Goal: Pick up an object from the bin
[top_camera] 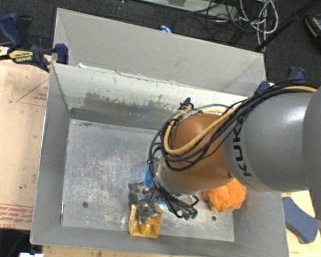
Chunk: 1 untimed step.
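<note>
Our gripper point(146, 207) sits low in the bin, directly over the yellow block point(144, 225), touching or all but touching its upper edge. We cannot tell how far it is open or whether it has any hold on the block, because the wrist's orange cover point(196, 153) and cables crowd over it. Up and to the right of the yellow block lies 1 orange knobbly thing point(226, 197), half under the arm and apart from the block. We judge the task about midway: the reach down looks done, with the grasp unconfirmed and the lift left. The yellow block rests on the scratched grey floor of the bin point(99, 163), near its front wall. Left of the block the floor is bare.
</note>
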Available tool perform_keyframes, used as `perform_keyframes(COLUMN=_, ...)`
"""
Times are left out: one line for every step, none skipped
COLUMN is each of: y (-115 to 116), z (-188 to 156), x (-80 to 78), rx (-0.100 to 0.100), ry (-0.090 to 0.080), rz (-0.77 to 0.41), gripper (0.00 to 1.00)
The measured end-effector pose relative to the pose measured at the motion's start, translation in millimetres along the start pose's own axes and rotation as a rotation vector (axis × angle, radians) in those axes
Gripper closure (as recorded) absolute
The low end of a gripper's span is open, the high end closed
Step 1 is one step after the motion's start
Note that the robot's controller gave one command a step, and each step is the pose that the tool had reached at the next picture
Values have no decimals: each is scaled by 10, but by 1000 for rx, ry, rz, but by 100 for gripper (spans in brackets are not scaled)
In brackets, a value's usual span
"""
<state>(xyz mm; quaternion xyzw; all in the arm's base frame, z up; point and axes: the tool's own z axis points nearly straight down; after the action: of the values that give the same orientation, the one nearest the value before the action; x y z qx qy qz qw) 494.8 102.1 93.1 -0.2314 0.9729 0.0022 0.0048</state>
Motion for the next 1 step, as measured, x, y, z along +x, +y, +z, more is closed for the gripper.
perform_keyframes(y=-7, z=13, x=-91, rx=5, ry=-47, rz=0, gripper=0)
